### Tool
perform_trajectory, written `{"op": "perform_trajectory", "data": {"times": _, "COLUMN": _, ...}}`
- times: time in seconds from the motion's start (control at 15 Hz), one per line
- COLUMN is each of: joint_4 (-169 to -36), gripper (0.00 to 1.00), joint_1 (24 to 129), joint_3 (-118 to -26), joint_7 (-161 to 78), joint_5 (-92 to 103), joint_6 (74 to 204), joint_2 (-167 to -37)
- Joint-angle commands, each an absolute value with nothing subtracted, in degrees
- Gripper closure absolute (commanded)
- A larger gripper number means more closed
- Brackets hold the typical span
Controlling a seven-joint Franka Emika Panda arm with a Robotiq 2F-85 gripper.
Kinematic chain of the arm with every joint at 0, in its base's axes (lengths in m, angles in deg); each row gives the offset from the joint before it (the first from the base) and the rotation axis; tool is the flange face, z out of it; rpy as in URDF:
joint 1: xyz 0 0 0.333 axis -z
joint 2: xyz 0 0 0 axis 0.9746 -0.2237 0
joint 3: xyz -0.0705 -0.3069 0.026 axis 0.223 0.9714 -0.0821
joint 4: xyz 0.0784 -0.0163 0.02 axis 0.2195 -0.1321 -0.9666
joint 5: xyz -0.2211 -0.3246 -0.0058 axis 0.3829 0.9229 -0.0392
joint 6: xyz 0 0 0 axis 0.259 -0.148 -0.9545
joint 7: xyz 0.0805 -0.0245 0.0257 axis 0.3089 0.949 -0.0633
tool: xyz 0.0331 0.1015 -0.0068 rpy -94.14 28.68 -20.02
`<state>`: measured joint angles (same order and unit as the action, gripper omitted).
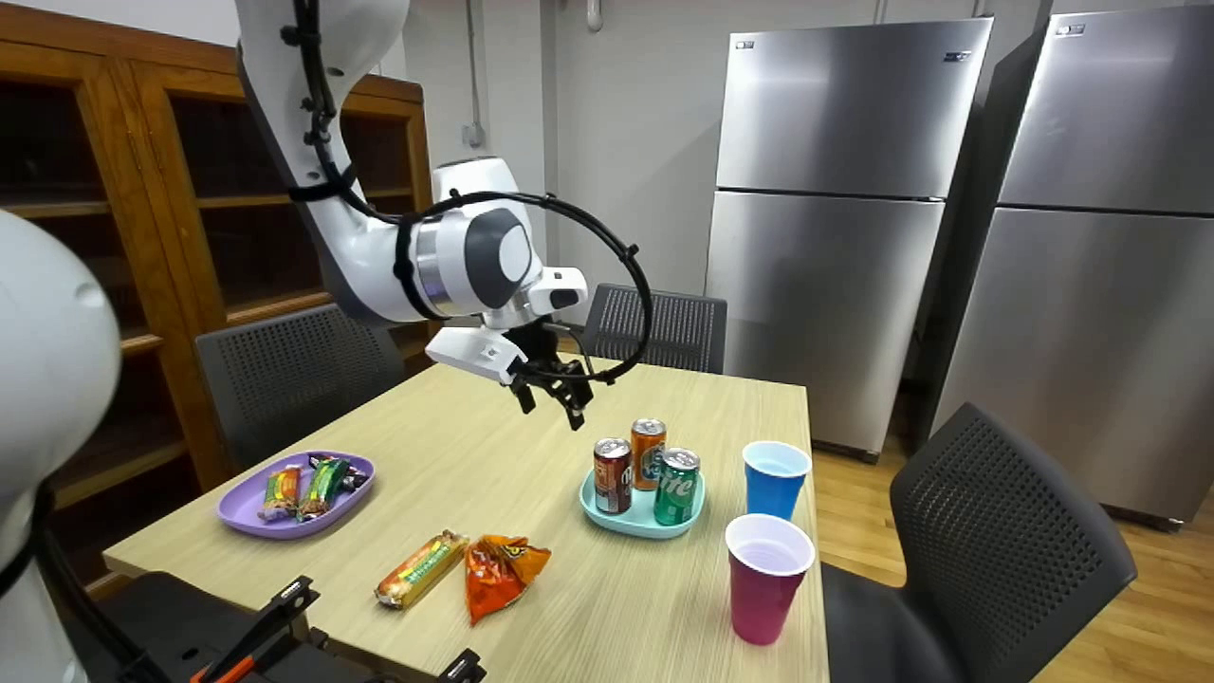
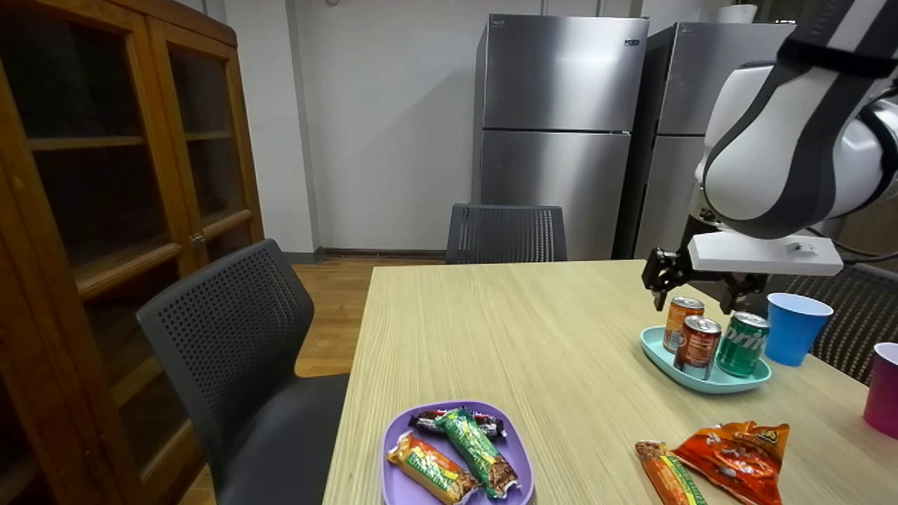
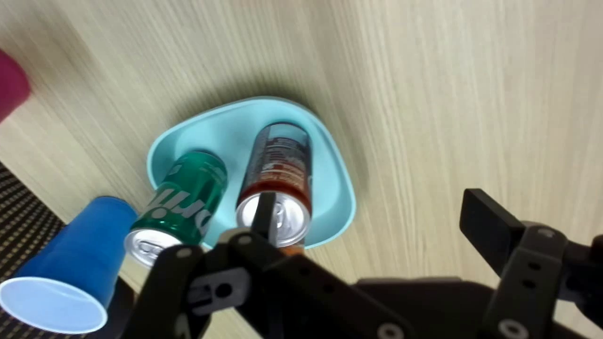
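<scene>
My gripper is open and empty above the table, near the teal tray. It also shows in an exterior view and in the wrist view. On the tray stand upright a brown can, an orange can and a green can. In the wrist view one fingertip overlaps the top of the brown can; the orange can is mostly hidden. The green can is left of it. A blue cup and a magenta cup stand beside the tray.
A purple plate holds several wrapped bars. A yellow-orange bar and an orange snack bag lie near the table's front edge. Chairs surround the table. A wooden cabinet and refrigerators stand behind.
</scene>
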<state>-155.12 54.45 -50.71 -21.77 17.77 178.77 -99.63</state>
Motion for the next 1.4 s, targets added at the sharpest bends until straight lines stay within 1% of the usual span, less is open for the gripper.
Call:
{"op": "perform_trajectory", "data": {"times": 0.0, "joint_4": -162.89, "gripper": 0.00, "joint_1": 65.89, "joint_3": -66.13, "joint_7": -36.33, "joint_5": 6.08, "joint_6": 183.01, "joint_2": -92.90}}
{"op": "perform_trajectory", "data": {"times": 0.27, "joint_4": -161.46, "gripper": 0.00, "joint_1": 76.82, "joint_3": -83.62, "joint_7": -52.55, "joint_5": -12.44, "joint_6": 177.90, "joint_2": -93.17}}
{"op": "perform_trajectory", "data": {"times": 0.47, "joint_4": -158.79, "gripper": 0.00, "joint_1": 81.80, "joint_3": -90.21, "joint_7": -62.10, "joint_5": -20.77, "joint_6": 173.16, "joint_2": -95.55}}
{"op": "perform_trajectory", "data": {"times": 0.6, "joint_4": -157.71, "gripper": 0.00, "joint_1": 83.01, "joint_3": -90.85, "joint_7": -66.83, "joint_5": -22.57, "joint_6": 169.91, "joint_2": -97.14}}
{"op": "perform_trajectory", "data": {"times": 0.67, "joint_4": -159.65, "gripper": 0.00, "joint_1": 80.59, "joint_3": -89.11, "joint_7": -61.26, "joint_5": -20.01, "joint_6": 173.42, "joint_2": -95.63}}
{"op": "perform_trajectory", "data": {"times": 1.33, "joint_4": -158.47, "gripper": 0.00, "joint_1": 81.99, "joint_3": -89.94, "joint_7": -64.10, "joint_5": -20.48, "joint_6": 171.78, "joint_2": -97.50}}
